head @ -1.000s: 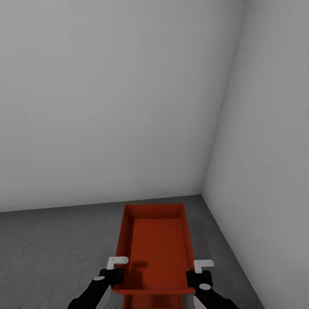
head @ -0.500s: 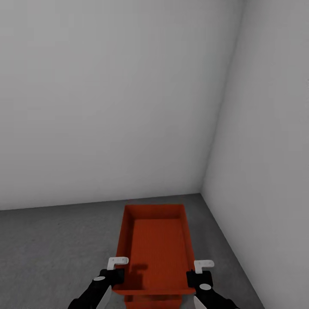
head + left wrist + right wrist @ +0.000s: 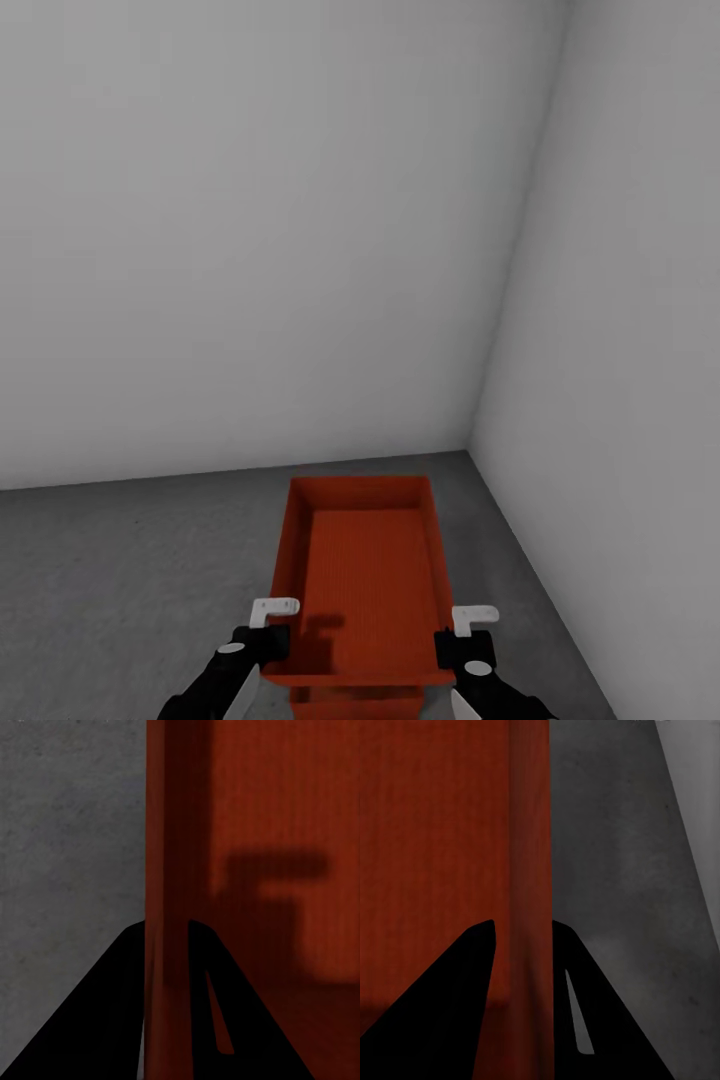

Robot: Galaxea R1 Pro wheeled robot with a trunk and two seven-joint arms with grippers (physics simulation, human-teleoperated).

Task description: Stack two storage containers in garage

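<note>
I hold an orange-red storage container [image 3: 365,570] by its two long walls, low over the dark grey garage floor [image 3: 130,580]. My left gripper [image 3: 272,640] is shut on its left wall [image 3: 165,870], one black finger on each side. My right gripper [image 3: 452,645] is shut on its right wall [image 3: 529,870] in the same way. Beneath the near end a strip of the second storage container [image 3: 355,703] shows, lined up under the held one. Whether the two touch I cannot tell.
A plain white back wall [image 3: 250,250] and a white side wall [image 3: 630,350] meet in a corner just beyond and right of the containers. Open concrete stretches to the left [image 3: 67,832], with a narrower strip on the right [image 3: 615,870].
The held container has stayed in nearly the same place in my view. Both arms have barely moved.
</note>
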